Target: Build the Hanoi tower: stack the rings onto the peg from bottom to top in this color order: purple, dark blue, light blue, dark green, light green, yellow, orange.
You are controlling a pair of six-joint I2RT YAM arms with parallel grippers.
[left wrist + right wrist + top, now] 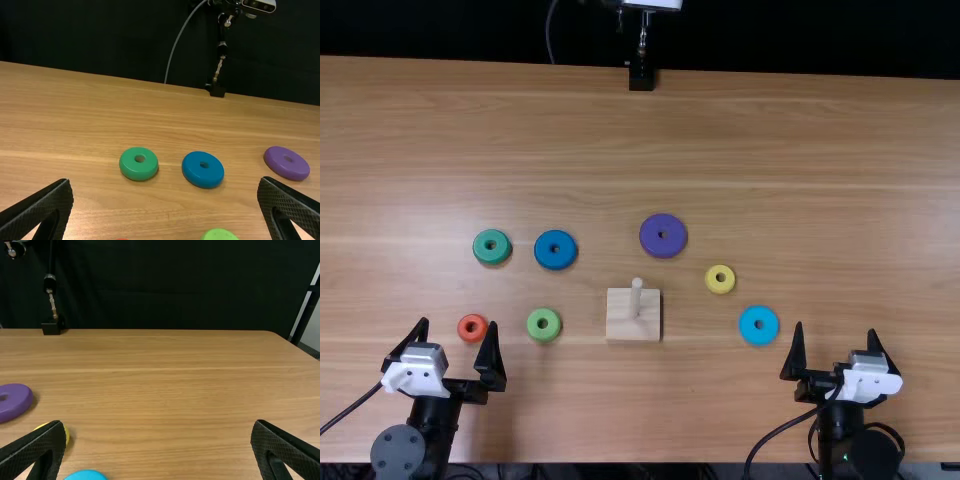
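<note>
In the top view my left gripper (459,334) is open at the lower left, the orange ring (473,328) lying by its fingertips. My right gripper (835,338) is open at the lower right. The bare peg (636,298) stands on a square wooden base (632,327) at the middle. Flat on the table lie the purple ring (662,236), dark blue ring (555,250), light blue ring (759,325), dark green ring (492,247), light green ring (544,324) and yellow ring (720,279). Both wrist views show open fingers, left gripper (165,187) and right gripper (155,427), holding nothing.
A black camera stand (641,77) is at the table's far edge, with a cable beside it. The wooden table (840,180) stretches around the rings, and dark cloth hangs behind its far edge.
</note>
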